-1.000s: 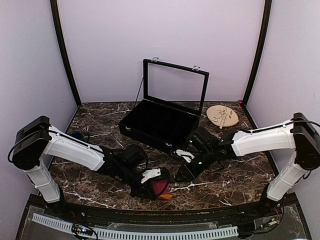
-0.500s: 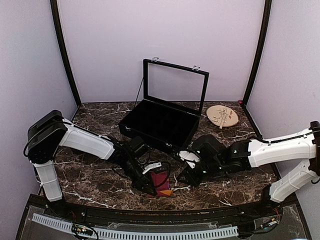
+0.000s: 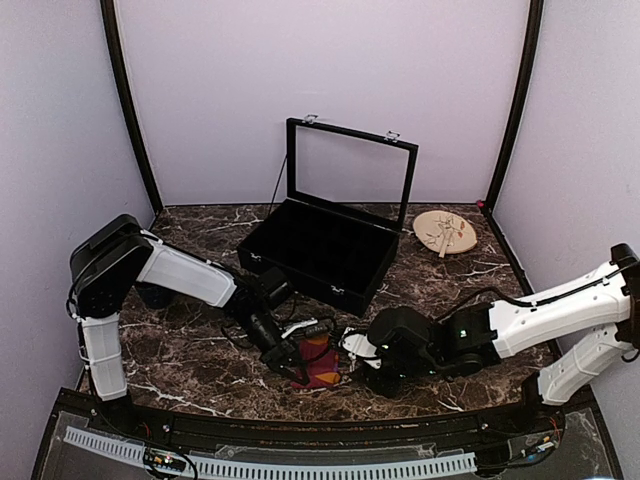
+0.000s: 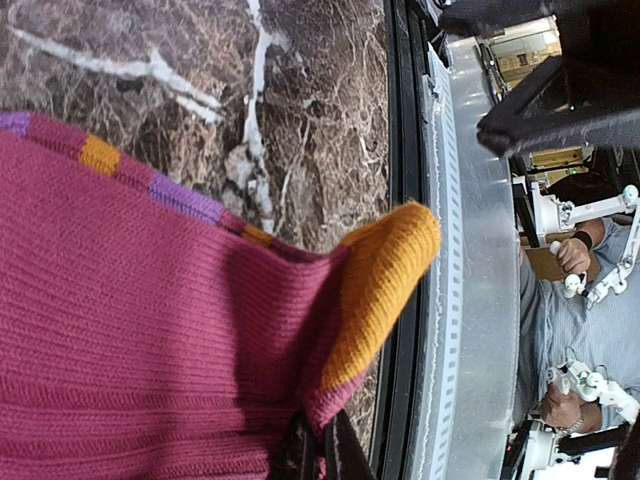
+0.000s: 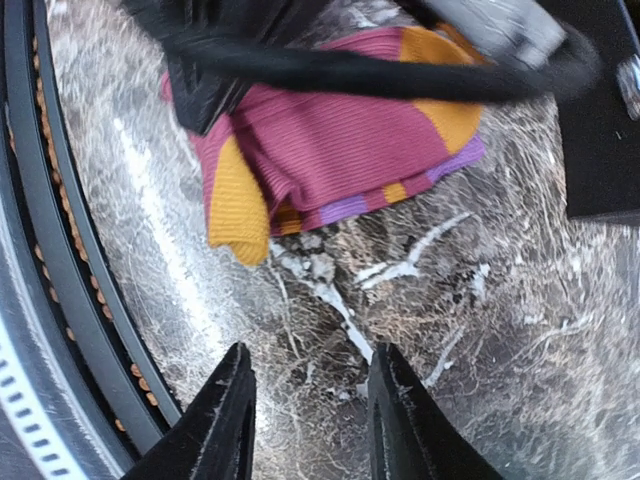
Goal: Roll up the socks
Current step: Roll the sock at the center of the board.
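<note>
One striped sock lies just ahead of right gripper, fingers apart, long axis crosswise; left gripper nearer, pinched on its edge.

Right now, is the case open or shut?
Open: the lid stands upright at the back edge of the case.
</note>
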Tool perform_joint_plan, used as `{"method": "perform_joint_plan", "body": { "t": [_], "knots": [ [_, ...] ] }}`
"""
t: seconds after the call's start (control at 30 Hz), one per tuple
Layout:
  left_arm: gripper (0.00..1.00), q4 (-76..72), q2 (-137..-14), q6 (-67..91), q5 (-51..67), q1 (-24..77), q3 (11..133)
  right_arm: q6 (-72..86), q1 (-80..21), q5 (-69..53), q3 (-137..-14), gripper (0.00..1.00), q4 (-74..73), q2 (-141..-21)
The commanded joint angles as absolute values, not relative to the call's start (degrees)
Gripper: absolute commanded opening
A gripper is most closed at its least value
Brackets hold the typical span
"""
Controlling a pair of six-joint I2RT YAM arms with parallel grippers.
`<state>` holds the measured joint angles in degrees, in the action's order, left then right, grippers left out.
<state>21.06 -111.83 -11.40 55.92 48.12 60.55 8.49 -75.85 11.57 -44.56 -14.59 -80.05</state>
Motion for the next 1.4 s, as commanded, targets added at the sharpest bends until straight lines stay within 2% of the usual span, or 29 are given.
{"method": "perform_joint_plan", "body": {
  "t": [0.0, 0.67, 1.37],
  "knots": [
    [0.00, 24.8, -112.7, -13.1, 58.8, 47.3, 61.7, 2.6, -78.6, 16.3, -47.7, 0.37, -13.5, -83.0],
    [0.00, 32.3, -118.0, -17.7, 62.3, 45.4, 66.7, -7.4, -86.3, 23.8, -52.9, 0.46, -12.5, -90.8],
    [0.00, 37.5, -121.0, -20.2, 63.3, 45.0, 70.1, -14.7, -88.4, 27.7, -57.1, 0.46, -10.6, -101.4]
  ]
}}
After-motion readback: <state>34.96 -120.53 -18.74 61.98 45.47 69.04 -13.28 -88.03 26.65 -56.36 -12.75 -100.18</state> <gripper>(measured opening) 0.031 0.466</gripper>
